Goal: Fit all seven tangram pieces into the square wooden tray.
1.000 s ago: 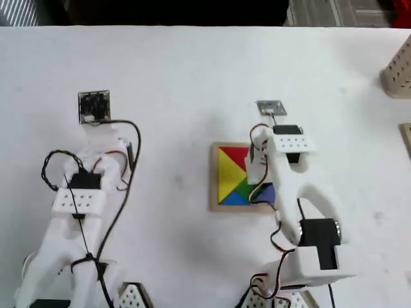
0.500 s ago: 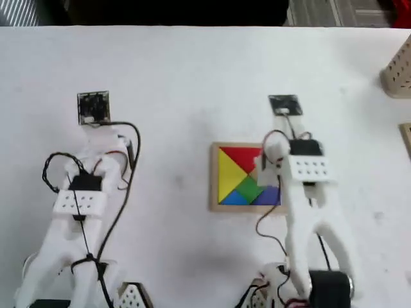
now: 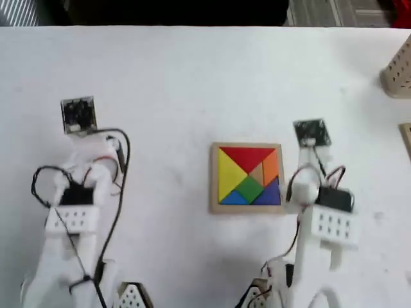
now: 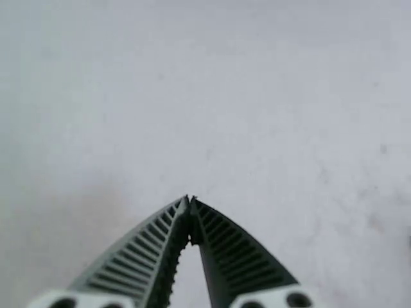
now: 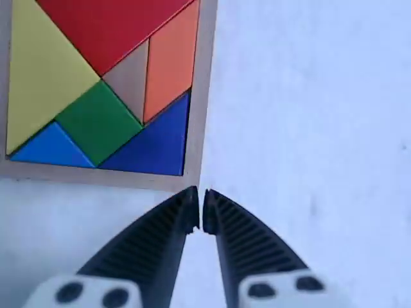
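Note:
The square wooden tray (image 3: pixel 247 145) lies mid-table with coloured tangram pieces lying flat inside it: red triangle (image 3: pixel 246 156), yellow triangle (image 3: pixel 228 174), green square (image 3: pixel 249 187), orange piece (image 3: pixel 271 168), tan triangle (image 3: pixel 258 174) and two blue triangles (image 3: pixel 270 194). The right wrist view has the same tray (image 5: pixel 200 96) and pieces, with my right gripper (image 5: pixel 199 208) shut and empty, just off the tray's near right corner. The right arm (image 3: pixel 324 221) stands right of the tray. My left gripper (image 4: pixel 190 204) is shut over bare white table, its arm (image 3: pixel 74 212) far left of the tray.
A pegboard-like block (image 3: pixel 398 74) and another object's edge (image 3: pixel 406 138) sit at the table's right edge. A white perforated part (image 3: pixel 131 296) lies at the front between the arms. Open white tabletop surrounds the tray.
The right arm has pulled back from over the tray toward the front right, uncovering the tray's right side. The left arm has shifted slightly left.

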